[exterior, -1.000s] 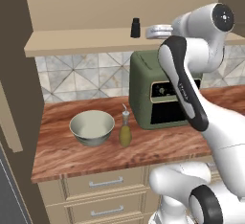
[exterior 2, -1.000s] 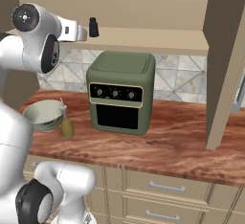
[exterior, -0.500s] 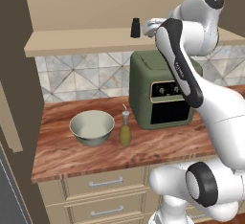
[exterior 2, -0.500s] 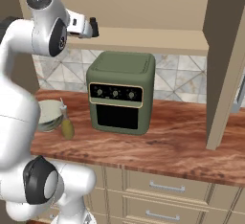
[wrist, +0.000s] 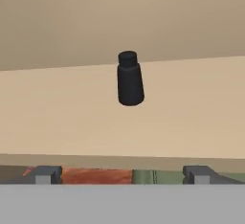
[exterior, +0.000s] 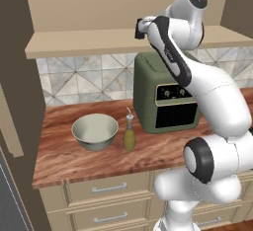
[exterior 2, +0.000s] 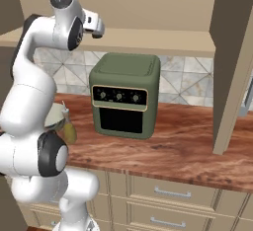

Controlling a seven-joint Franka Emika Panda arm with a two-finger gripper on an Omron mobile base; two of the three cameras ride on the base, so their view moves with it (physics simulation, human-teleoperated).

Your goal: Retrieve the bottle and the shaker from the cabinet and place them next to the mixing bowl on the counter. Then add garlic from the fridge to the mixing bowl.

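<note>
While the bottle already stands on the counter just beside the mixing bowl, your business now is the shaker, upright on the cabinet shelf above the green countertop oven.

Your gripper is raised to shelf height with its fingers spread wide and nothing between them. In the hand view both dark tips sit at the bottom edge, one on either side, and the shaker stands ahead of them, roughly centred in the gap and well apart from both.

Expect a small, dark, rigid piece that tapers slightly toward a narrower cap at the top. It looks light, and its sides look smooth, so judge it as something that can slip or tip if you nudge it before you close. Whether it holds anything cannot be told.

Take it on the body, at or a little below mid-height, where the sides are broadest; stay off the cap. Go in level along the shelf so both fingers pass the sides evenly, and close only once the body sits squarely between the pads. A modest squeeze should be enough. Lift it straight before you draw back, so the base clears the shelf edge.
</note>
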